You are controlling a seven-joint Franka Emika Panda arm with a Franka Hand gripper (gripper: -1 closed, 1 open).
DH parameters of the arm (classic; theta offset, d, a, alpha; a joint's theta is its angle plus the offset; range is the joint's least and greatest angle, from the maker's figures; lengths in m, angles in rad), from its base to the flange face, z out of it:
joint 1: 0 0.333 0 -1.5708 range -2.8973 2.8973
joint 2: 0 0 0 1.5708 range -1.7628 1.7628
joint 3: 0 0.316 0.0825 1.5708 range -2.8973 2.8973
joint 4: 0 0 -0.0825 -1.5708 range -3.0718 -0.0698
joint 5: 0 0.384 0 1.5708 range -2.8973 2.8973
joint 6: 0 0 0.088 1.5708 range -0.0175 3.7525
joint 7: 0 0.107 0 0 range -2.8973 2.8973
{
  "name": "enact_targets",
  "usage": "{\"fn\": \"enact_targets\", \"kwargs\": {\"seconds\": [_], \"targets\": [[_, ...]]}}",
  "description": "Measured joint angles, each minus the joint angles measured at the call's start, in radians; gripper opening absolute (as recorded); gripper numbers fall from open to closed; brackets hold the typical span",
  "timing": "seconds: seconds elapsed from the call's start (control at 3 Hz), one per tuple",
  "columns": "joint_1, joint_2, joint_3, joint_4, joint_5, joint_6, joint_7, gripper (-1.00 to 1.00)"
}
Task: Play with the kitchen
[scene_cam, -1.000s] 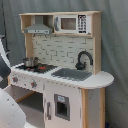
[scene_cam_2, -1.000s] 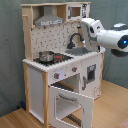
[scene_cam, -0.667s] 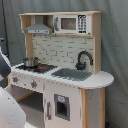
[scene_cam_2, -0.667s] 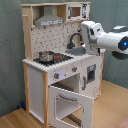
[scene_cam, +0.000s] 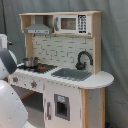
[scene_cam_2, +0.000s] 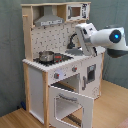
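One arm (scene_cam_2: 107, 39) of mine is hovering above the kitchen (scene_cam_2: 60, 75) sink (scene_cam: 73, 74) — my gripper (scene_cam_2: 84, 36) is touching nothing visible, and it is fully open.

Floor (scene_cam_2: 15, 118): light wood-toned surface, seen in the second exterior view; carries the kitchen (scene_cam_2: 60, 70), which stands upright on it, oven door (scene_cam_2: 72, 102) hanging open just above the boards. Desk (scene_cam: 97, 80): the kitchen's own white counter, rounded at the first exterior view's right end. Set into it: grey sink (scene_cam: 72, 74), red-black stovetop (scene_cam: 42, 67). On the stovetop: one small metal pot (scene_cam: 30, 61). At the sink's far edge: black faucet (scene_cam: 82, 59), upright.
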Motion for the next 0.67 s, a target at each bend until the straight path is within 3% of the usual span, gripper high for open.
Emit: {"fn": "enact_targets", "kwargs": {"seconds": [0.67], "targets": [[-0.041, 0.127, 0.003, 0.088, 0.078, -0.009, -0.157, 1.0]]}}
